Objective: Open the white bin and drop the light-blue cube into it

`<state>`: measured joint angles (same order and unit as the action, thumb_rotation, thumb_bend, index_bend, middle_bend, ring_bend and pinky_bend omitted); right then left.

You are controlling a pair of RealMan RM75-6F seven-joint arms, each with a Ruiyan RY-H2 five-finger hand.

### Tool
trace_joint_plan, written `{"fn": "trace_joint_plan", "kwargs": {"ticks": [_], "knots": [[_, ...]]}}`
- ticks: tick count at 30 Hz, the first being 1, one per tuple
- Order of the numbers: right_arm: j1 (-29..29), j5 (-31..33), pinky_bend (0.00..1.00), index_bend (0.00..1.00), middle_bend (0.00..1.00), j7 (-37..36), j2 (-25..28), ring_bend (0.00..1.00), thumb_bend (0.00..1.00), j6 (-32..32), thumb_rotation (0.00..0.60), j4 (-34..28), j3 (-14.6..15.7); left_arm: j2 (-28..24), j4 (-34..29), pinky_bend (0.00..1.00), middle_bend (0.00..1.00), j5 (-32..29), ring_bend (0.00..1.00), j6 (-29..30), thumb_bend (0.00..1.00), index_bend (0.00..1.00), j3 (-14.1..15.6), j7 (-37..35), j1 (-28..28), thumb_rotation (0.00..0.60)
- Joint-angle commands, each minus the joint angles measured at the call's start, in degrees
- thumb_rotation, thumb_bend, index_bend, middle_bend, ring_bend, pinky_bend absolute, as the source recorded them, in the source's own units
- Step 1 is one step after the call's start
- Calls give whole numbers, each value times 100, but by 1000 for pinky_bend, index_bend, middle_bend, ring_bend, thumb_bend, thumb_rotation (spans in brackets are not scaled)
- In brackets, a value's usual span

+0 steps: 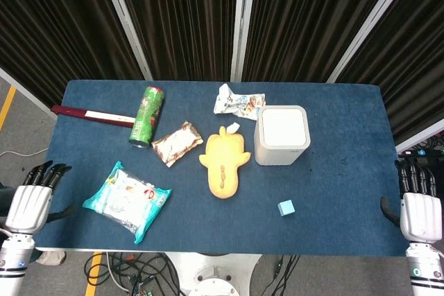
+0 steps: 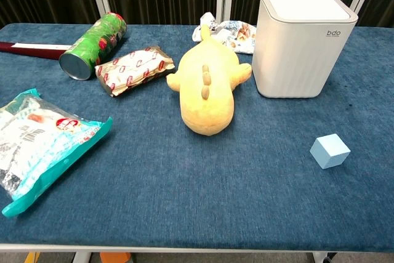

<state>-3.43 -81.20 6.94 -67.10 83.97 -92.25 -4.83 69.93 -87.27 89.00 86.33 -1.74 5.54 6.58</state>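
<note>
The white bin stands right of the table's middle with its lid down. The light-blue cube lies on the blue cloth in front of the bin, near the front edge. My left hand hangs off the table's left front corner, fingers extended and apart, holding nothing. My right hand hangs off the right front corner, fingers likewise extended, empty. Both hands are far from the cube and the bin. Neither hand shows in the chest view.
A yellow plush toy lies left of the bin. A green can, a red-white snack pack, a teal bag and a crumpled wrapper are spread about. A dark red stick lies at the left.
</note>
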Motion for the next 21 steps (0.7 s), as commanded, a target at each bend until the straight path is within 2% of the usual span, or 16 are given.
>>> {"fn": "trace_joint_plan", "kwargs": {"ticks": [1,12,21], "knots": [[-8,5,0,0,0,3,10,0,264,-2,600,-9,-13,12,25,165,172,-11,89,-9,37,201,1,-23,0,600],[-97,60,0,0,0,21,16,0,265,-151,600,-66,-36,33,46,165,171,-52,89,-94,37,201,-23,-40,53,600],[-401,-249,0,0,0,158,35,0,267,-496,600,-131,31,103,-11,165,171,-24,89,-98,37,201,-6,128,70,600]]}}
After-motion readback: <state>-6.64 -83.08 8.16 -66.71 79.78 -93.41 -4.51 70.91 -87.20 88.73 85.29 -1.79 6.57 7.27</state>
